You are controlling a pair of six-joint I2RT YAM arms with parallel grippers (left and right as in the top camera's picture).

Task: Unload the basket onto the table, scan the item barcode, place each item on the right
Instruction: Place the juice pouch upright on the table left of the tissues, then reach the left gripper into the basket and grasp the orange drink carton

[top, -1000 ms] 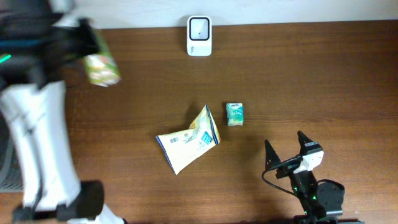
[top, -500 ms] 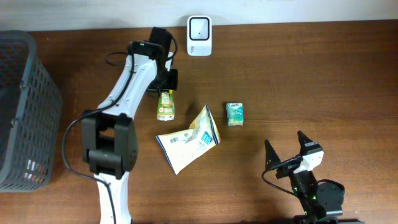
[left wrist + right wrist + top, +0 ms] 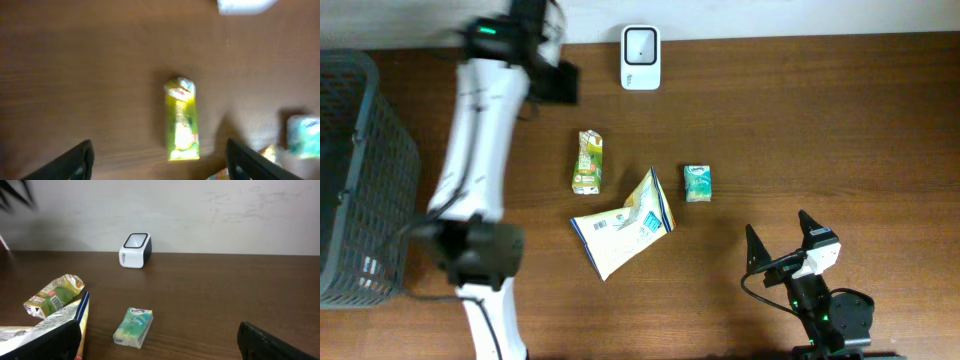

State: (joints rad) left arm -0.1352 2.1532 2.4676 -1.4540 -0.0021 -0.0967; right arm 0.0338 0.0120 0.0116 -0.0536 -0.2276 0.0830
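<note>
A green and yellow drink carton (image 3: 587, 162) lies flat on the brown table, below and left of the white barcode scanner (image 3: 641, 44). My left gripper (image 3: 556, 84) hovers blurred above the table's far edge, up and left of the carton. In the left wrist view this gripper (image 3: 160, 165) is open and empty, and the carton (image 3: 182, 120) lies on the wood below, between the fingers' line of sight. My right gripper (image 3: 785, 240) stands open near the front right, and the right wrist view shows it (image 3: 160, 347) holding nothing.
A crumpled snack bag (image 3: 620, 228) lies just below the carton, and a small teal tissue pack (image 3: 697, 183) is to its right. A dark mesh basket (image 3: 360, 180) stands at the left edge. The right wrist view shows the scanner (image 3: 135, 243) against the wall.
The left gripper carried the carton in from the far left, set it on the table below the scanner, opened, and pulled away up and to the left. The right arm has not moved.
</note>
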